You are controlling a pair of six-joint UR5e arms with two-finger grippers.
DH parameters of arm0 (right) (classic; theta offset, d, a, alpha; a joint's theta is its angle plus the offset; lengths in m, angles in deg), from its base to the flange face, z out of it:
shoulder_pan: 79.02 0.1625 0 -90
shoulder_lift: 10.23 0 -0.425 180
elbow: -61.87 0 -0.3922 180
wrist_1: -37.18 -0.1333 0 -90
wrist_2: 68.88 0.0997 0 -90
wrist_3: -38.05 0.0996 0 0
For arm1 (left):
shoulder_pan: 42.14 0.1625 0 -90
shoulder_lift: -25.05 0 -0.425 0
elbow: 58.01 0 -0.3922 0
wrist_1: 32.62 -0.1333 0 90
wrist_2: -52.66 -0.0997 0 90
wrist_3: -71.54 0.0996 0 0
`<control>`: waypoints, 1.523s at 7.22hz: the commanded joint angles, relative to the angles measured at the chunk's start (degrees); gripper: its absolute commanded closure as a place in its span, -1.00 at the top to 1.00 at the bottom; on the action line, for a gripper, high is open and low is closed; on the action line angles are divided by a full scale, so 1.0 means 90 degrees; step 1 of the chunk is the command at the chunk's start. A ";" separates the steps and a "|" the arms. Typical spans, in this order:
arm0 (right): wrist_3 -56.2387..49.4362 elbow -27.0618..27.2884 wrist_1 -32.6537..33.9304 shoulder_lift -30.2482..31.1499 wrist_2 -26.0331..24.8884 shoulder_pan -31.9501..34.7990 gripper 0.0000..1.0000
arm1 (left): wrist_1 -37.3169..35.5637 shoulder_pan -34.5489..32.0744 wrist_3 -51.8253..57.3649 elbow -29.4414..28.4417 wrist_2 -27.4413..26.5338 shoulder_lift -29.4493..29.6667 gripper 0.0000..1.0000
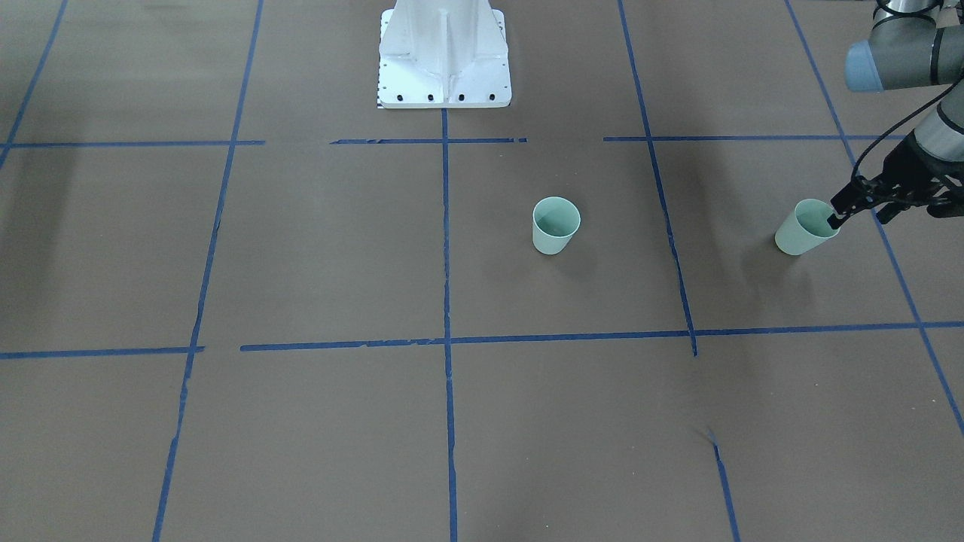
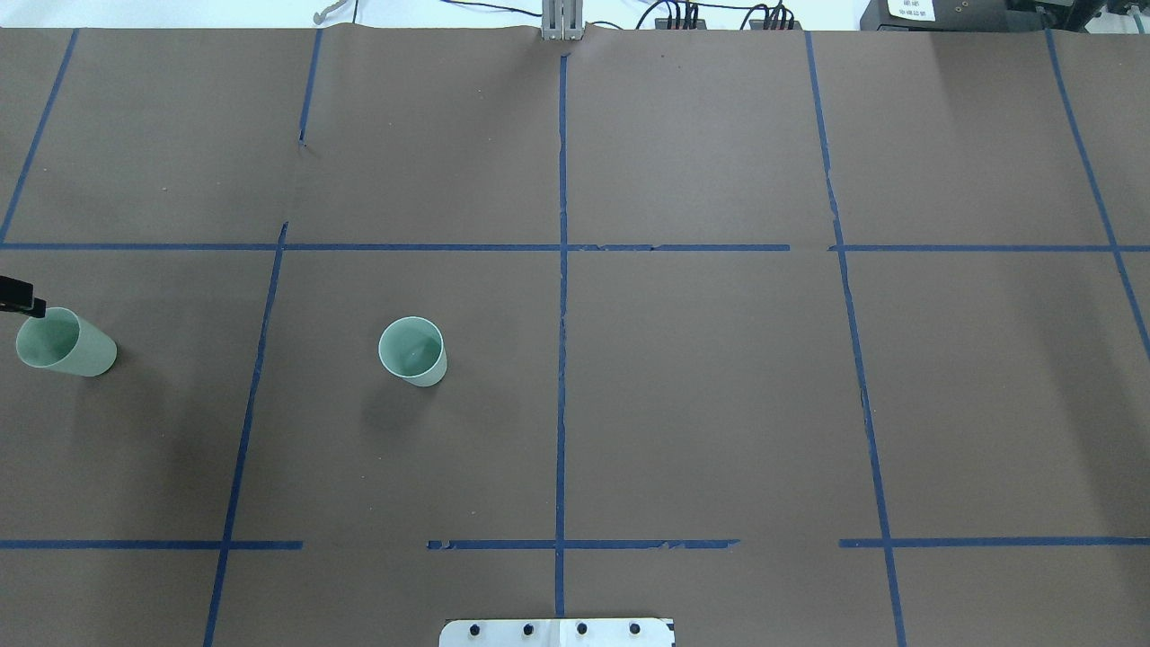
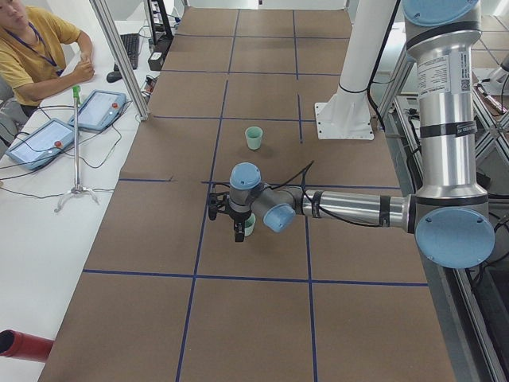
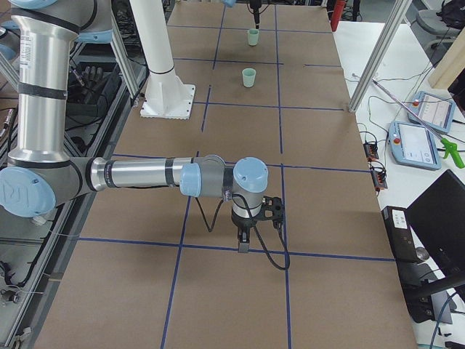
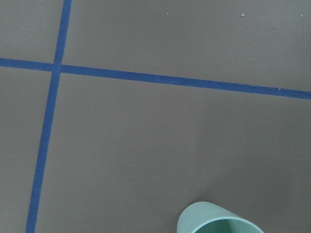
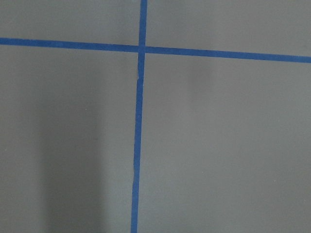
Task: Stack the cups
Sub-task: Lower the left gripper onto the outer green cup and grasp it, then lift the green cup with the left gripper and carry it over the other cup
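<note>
Two pale mint-green cups stand upright on the brown table. One cup [image 1: 556, 224] [image 2: 412, 350] [image 3: 254, 138] stands alone near the middle. The other cup [image 1: 804, 229] [image 2: 65, 343] [image 3: 250, 227] is at the table's left end. My left gripper [image 1: 857, 218] [image 3: 225, 224] is open beside it. One fingertip [image 1: 834, 220] is at the cup's rim and the other stands outside it. The left wrist view shows only this cup's rim [image 5: 218, 221] at the bottom edge. My right gripper [image 4: 245, 236] hangs over bare table far from both cups. I cannot tell whether it is open or shut.
The white robot base [image 1: 444, 53] [image 2: 557, 632] stands at the table's near middle edge. Blue tape lines [image 2: 561, 270] grid the brown surface. An operator [image 3: 32, 48] sits by tablets [image 3: 40, 142] beyond the far side.
</note>
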 commanded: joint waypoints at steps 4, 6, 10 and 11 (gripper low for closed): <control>0.0000 0.0000 0.0000 0.0000 0.0000 -0.0010 1.00 | 0.0036 0.0147 -0.0101 -0.0092 0.0002 -0.0006 -1.00; 0.0000 0.0000 0.0000 0.0000 0.0000 0.0000 1.00 | -0.0120 0.0118 -0.0111 0.0151 0.0186 0.0013 -1.00; 0.0000 0.0000 0.0000 0.0000 0.0000 0.0000 1.00 | -0.2363 0.0098 -0.1578 0.1802 0.0139 0.1061 -1.00; 0.0000 0.0000 0.0000 0.0000 0.0000 0.0000 1.00 | -0.2860 0.0205 -0.2282 0.1851 0.0091 0.1715 -1.00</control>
